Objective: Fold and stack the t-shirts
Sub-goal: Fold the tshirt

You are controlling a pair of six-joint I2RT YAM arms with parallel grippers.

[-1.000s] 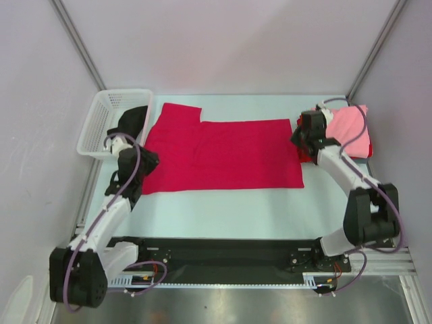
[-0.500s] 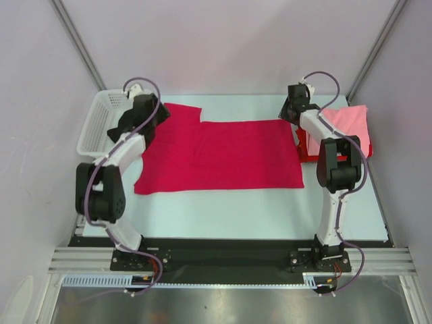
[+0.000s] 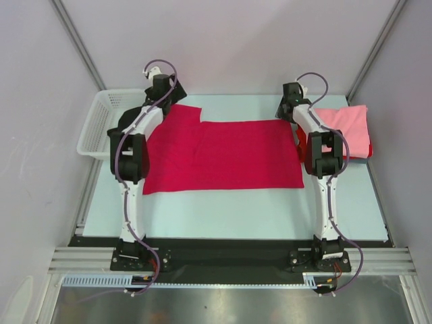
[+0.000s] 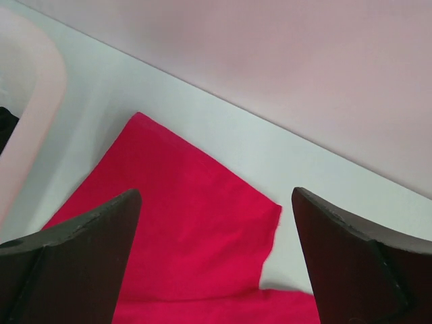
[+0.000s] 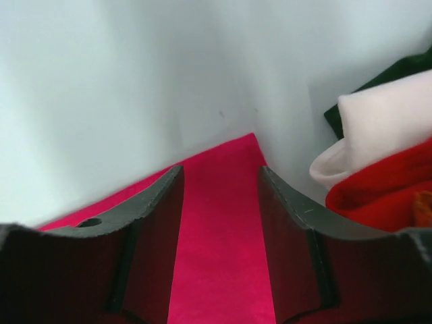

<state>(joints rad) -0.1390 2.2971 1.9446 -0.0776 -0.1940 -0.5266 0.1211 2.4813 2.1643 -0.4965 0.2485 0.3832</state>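
Left claw (image 4: 216, 202) stands spread wide and grips nothing, poised over the far left corner of the crimson shirt (image 3: 223, 155). The sleeve's edge lies below and just ahead of its fingers. Off to its left curves the basket (image 3: 94, 128) rim, with black cloth (image 4: 5, 128) showing inside. Right claw (image 5: 221, 172) is partly spread and empty. The shirt's far right corner lies beneath it and just past its fingertips, on the table (image 3: 236, 209). Close on its right sits the folded stack: a pink shirt (image 3: 347, 125) on top, a red shirt (image 5: 378, 189) under it and a dark edge (image 5: 398, 71) behind. The crimson shirt lies flat between both claws.
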